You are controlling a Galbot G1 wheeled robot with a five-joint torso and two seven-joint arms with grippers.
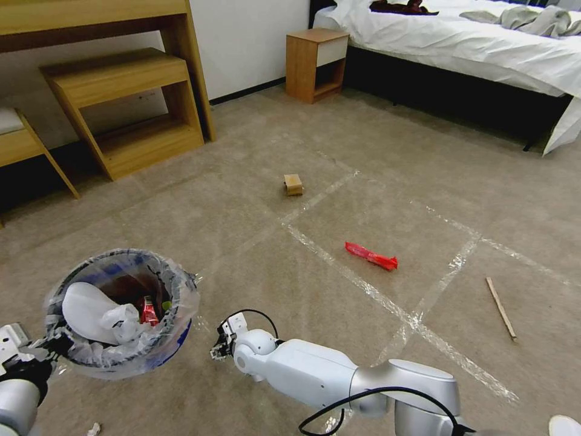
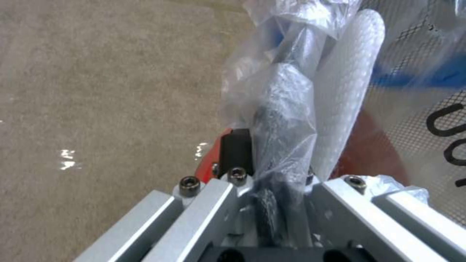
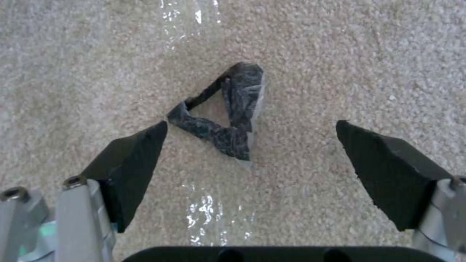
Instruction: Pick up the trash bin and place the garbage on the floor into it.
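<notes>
Left hand (image 2: pixel 272 171) is pinching the trash bin (image 1: pixel 121 312) rim; right hand (image 3: pixel 252 145) is hanging spread over what looks like a black scrap (image 3: pixel 225 116) on the floor (image 1: pixel 254 218).

The floor (image 1: pixel 242 212) was beige carpet crossed by shiny clear tape strips. The trash bin (image 1: pixel 172 348) showed blue outside, dark inside, with a clear liner. The wrapper (image 1: pixel 370 255) was red, the box (image 1: pixel 293 184) tan, the scrap (image 3: pixel 228 120) black.
</notes>
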